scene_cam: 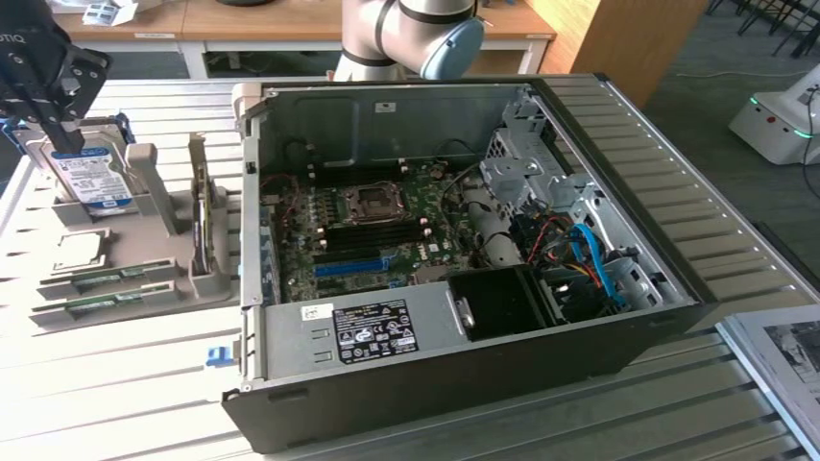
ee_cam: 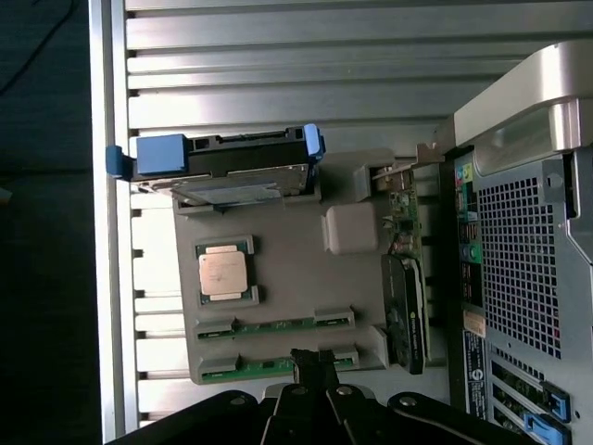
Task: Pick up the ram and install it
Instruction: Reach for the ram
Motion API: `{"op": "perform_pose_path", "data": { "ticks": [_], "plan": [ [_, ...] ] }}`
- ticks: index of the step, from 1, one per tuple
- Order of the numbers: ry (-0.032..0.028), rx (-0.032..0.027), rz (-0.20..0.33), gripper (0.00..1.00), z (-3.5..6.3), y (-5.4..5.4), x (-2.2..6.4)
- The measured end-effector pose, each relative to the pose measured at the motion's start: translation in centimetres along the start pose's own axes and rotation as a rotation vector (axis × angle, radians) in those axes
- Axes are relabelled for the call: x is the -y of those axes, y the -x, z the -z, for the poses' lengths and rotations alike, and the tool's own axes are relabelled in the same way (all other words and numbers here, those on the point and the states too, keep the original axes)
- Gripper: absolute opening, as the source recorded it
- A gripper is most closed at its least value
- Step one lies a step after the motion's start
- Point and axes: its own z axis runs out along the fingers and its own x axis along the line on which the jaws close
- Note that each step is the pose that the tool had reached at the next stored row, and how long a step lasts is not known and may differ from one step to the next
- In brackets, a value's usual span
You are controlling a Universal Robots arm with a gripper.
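Wrist view: jaws pinched together, nothing between them. Gripper (ee_cam: 313, 358) hangs above ram (ee_cam: 278, 363), clear of it. Ram is a long, thin green board stick standing on its long edge in slot of grey holder tray (ee_cam: 287, 269). Second ram (ee_cam: 274, 325) alongside in next slot, same look. Processor chip (ee_cam: 225, 274) next on tray, then hard drive (ee_cam: 232, 181) standing on edge. Exterior view: gripper (scene_cam: 64, 134) in upper left of frame, high over tray. Open computer case (scene_cam: 615, 173) fills centre, well apart from gripper.
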Motion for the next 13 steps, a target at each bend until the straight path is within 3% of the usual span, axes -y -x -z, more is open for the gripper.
{"op": "perform_pose_path", "data": {
  "ticks": [13],
  "plan": [
    [0.0,-0.0002,0.004,0.1,-0.01,-0.87,0.06]
  ]
}}
